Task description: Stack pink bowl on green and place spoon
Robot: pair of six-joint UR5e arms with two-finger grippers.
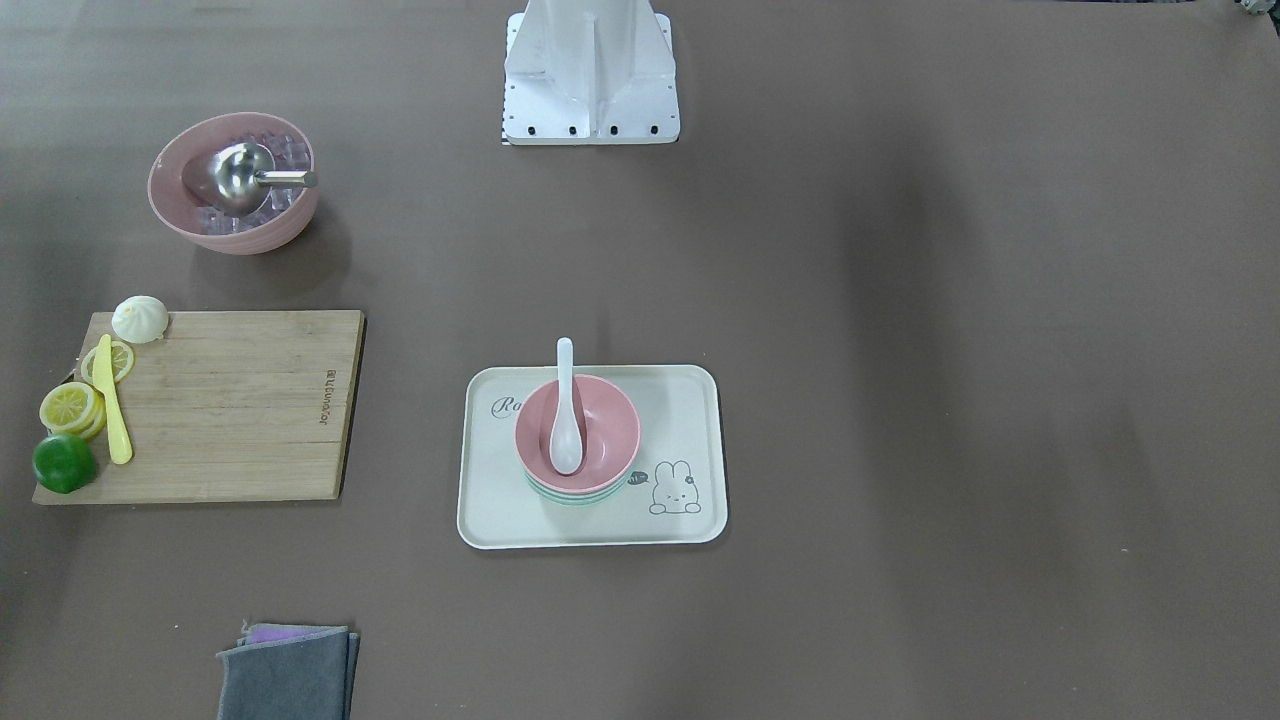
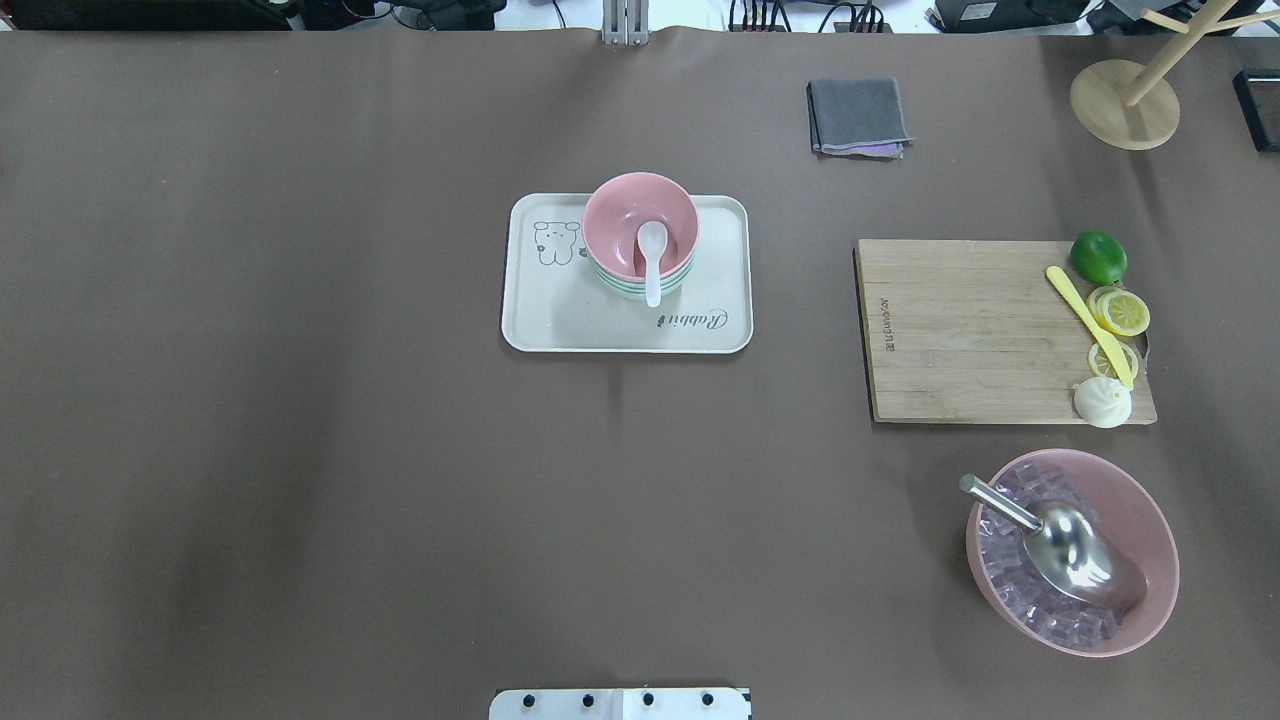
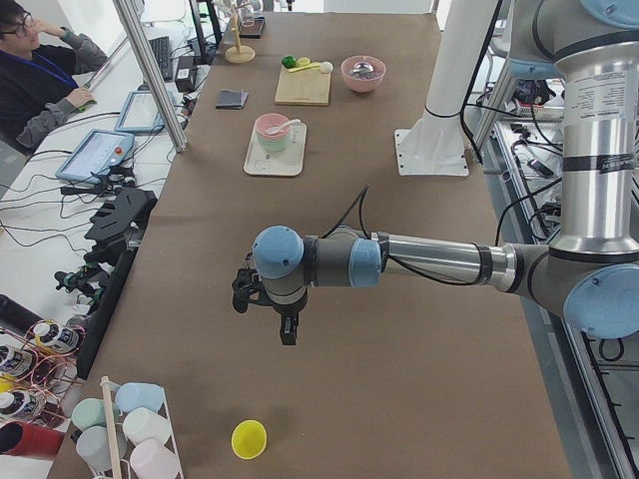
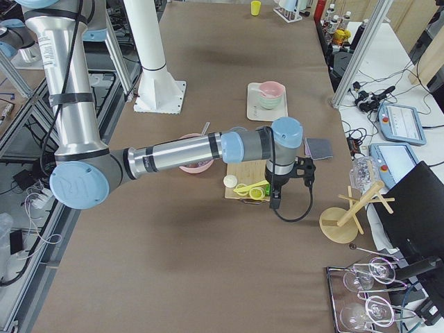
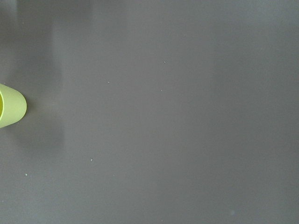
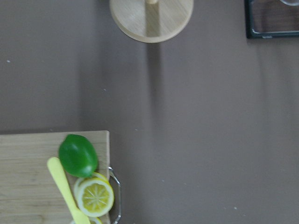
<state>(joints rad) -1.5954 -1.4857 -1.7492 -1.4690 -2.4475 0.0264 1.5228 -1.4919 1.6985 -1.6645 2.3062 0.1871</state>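
Left claw [image 3: 288, 327], right claw [image 4: 275, 200], both empty, cannot tell if open or shut; pink bowl [image 1: 605, 425] atop green bowl [image 1: 572, 497], glossy spoon [image 1: 565, 440] inside

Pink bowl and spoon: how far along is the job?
Done, by the look: the pink bowl sits on the green bowl on the tray, the spoon resting inside it. In hand: nothing seen; the left gripper and right gripper hang far from the tray. Left: nothing apparent.

Overhead and front cameras look down from opposite sides, sharing the tray [image 1: 500, 500]; wrist cameras hug the table [image 5: 163, 116].
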